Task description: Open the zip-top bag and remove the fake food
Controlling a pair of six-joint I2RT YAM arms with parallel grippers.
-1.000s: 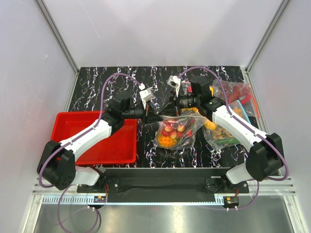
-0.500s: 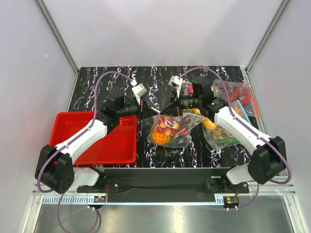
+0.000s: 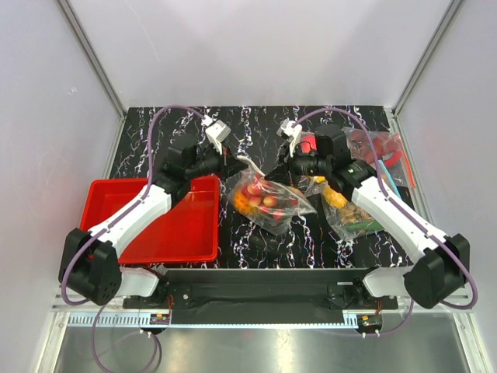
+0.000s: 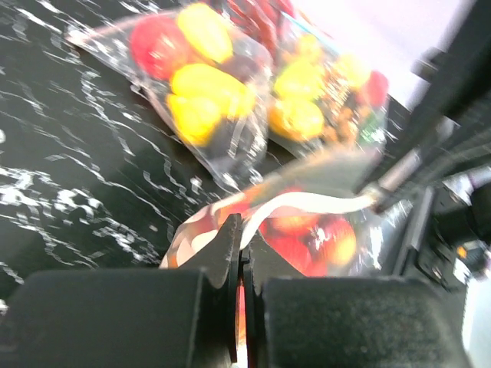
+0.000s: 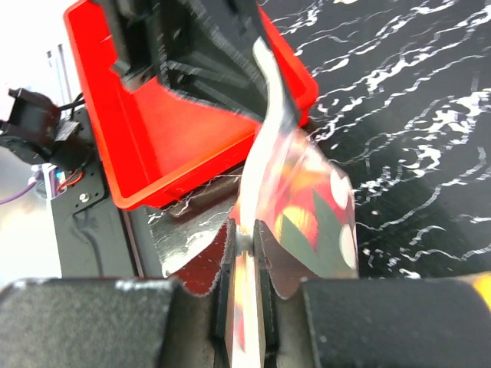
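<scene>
Near left: red bin on the black marbled counter, with the left arm lying across it.

Centre of counter, just right of the bin: zip-top bag. Clear, crinkly plastic, glare on the folds. A patch of white round dots shows on one wall in the right wrist view. Fake food is bunched inside: red, orange and yellow pieces, single shapes hard to separate through the film. Belly of the bag sits low at the counter; cannot tell if it touches. Top edge bows slackly between the two arms.

Left claw: fingers pressed together on a flat strip of the bag's rim, no gap showing. Right claw: likewise pinched tight on the same strip, plastic pleated between the pads. Whether the seal has parted: cannot tell.

Farther right: second clear bag with orange and brown pieces, lying flat. Beyond it, a clear bag with red peppers toward the far right corner.
</scene>
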